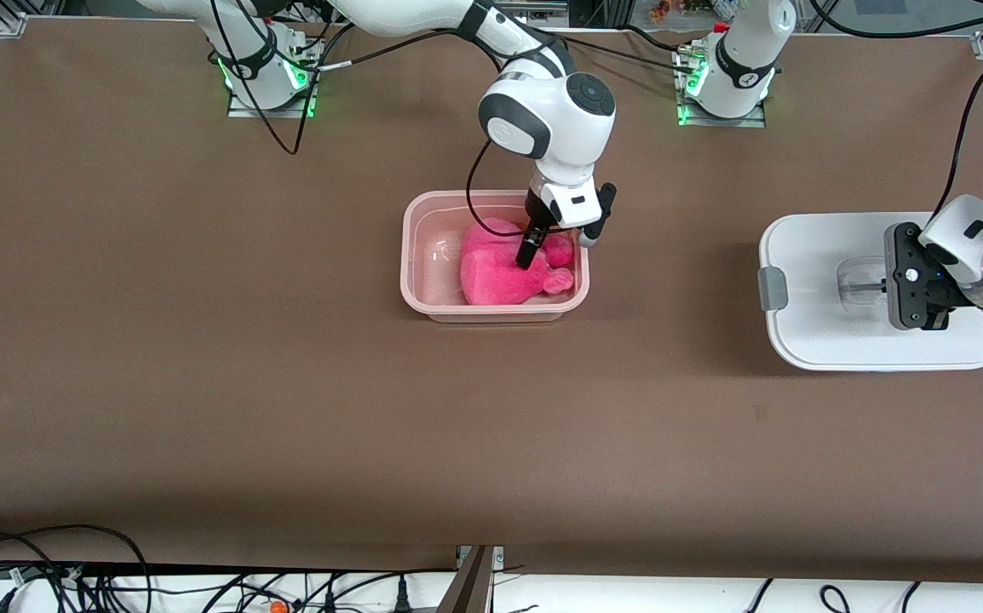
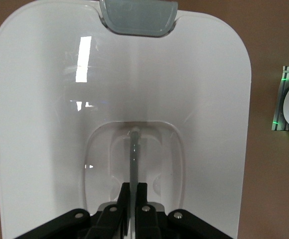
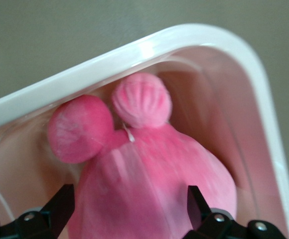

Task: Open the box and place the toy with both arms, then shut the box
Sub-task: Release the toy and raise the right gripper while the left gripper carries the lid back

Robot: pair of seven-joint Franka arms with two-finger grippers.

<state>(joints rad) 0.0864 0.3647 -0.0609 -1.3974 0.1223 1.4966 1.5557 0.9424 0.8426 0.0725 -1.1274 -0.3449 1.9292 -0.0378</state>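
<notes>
Jaws: right gripper [image 1: 534, 247] spread wide either side of the toy [image 1: 508, 271], so my guess is it is letting go; left gripper [image 1: 913, 294] pinched together on the thin clear handle [image 2: 134, 149] of the lid [image 1: 832, 340].
Toy: lying in the box [image 1: 423, 223], ears [image 3: 140, 99] toward the left arm's end, filling most of the tub.
Box: open, mid-table.
Lid: held up above the table, well apart from the box, toward the left arm's end; grey clip [image 1: 772, 288] faces the box.
Risk, right: a finger could snag the plush on rising and drag it out.
Risk, left: thin handle may slip; the lid could land crooked, or the toy's bulk could stop it seating.
</notes>
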